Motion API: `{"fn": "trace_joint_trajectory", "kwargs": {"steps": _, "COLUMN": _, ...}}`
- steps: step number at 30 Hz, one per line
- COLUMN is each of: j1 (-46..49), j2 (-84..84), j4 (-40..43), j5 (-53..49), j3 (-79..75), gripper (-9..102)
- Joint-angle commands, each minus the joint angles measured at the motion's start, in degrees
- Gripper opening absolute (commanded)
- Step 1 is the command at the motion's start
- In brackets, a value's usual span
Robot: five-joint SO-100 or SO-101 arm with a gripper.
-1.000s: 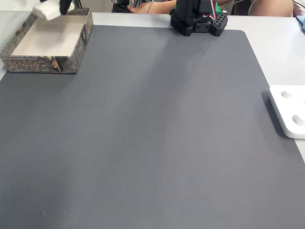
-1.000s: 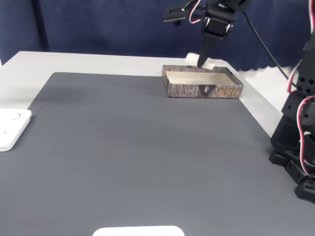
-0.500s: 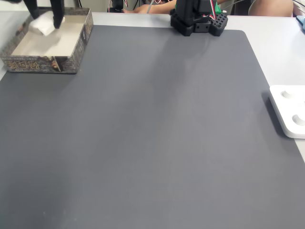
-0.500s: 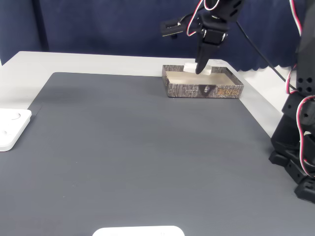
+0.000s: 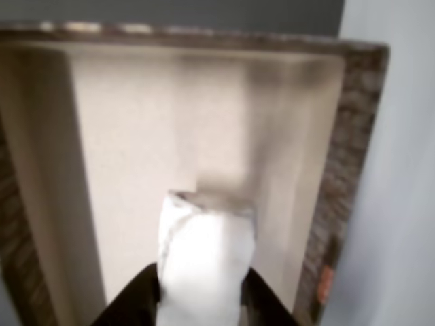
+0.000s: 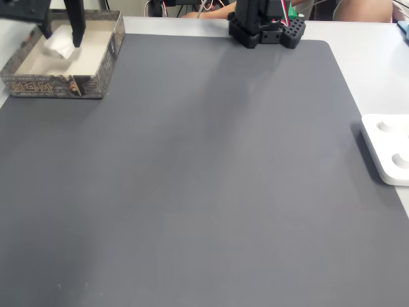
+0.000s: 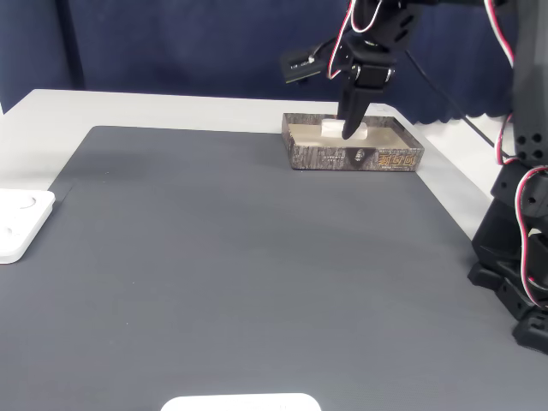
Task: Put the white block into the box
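Dark grey matting covers most of the pale tabletop, with a navy curtain hanging behind it in a fixed view. At the far left corner of the mat in a fixed view sits the box, its speckled brown-grey rim framing pale beige inner walls and floor; in another fixed view the box lies toward the back right of the mat.

Black pincer reaches down into the box, its two dark fingers standing either side of the white block. In the other view the white block fills the lower middle of the picture, with a dark finger pressed close against each long side and a greyish smudge on its far end. The jaws stand narrow, about the block's own width, and appear to hold the block between them. The block is inside the box, low over the beige floor, toward the far end; whether it touches the floor I cannot tell. In a fixed view the pincer comes down from the arm just in front of the block.

A flat white device with round buttons lies at the mat's right edge, well apart from the box.
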Motion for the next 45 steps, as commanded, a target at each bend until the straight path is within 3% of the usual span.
{"fn": "trace_joint_trajectory", "kwargs": {"steps": 1, "j1": -0.18, "j2": -0.09, "j4": 0.35, "j5": 0.79, "j3": -5.89, "gripper": -2}}
{"fn": "trace_joint_trajectory", "kwargs": {"steps": 17, "j1": -0.79, "j2": -3.52, "j4": 0.35, "j5": 0.79, "j3": -6.06, "gripper": -1}}
{"fn": "trace_joint_trajectory", "kwargs": {"steps": 45, "j1": -2.64, "j2": -2.81, "j4": -2.99, "j5": 3.52, "j3": -4.57, "gripper": 29}}
